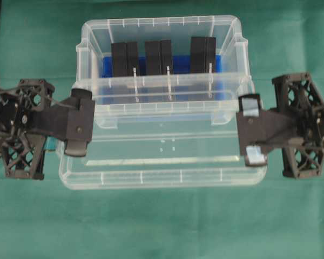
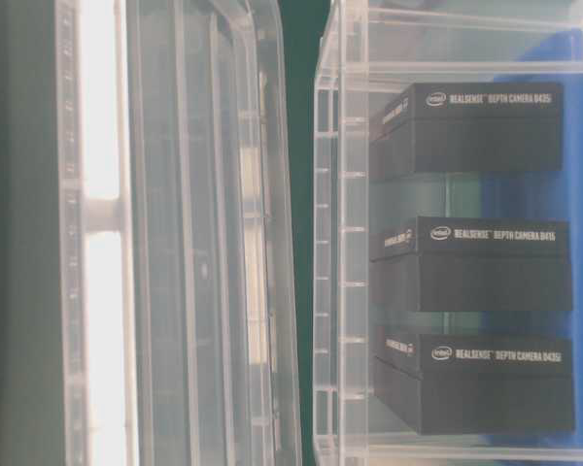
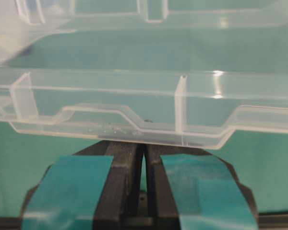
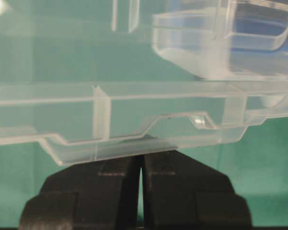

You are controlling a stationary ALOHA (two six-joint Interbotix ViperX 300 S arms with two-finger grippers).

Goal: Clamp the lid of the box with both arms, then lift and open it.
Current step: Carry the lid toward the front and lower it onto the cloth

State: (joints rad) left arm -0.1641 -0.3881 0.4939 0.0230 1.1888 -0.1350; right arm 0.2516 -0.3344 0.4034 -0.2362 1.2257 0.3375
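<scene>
The left tool (image 1: 80, 123) and right tool (image 1: 251, 131) are both pinched narrow on the short ends of the lid (image 1: 162, 156), black wedge fingers nearly meeting. The clear ribbed panel is held level, overlapping the near rim of the box (image 1: 161, 40). Three matte black blocks (image 1: 163, 56) are stood on blue inside, green worktop (image 1: 162, 226) underneath.

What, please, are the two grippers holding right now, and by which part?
The lid: left gripper and right gripper each pinch a short end's rim.
</scene>
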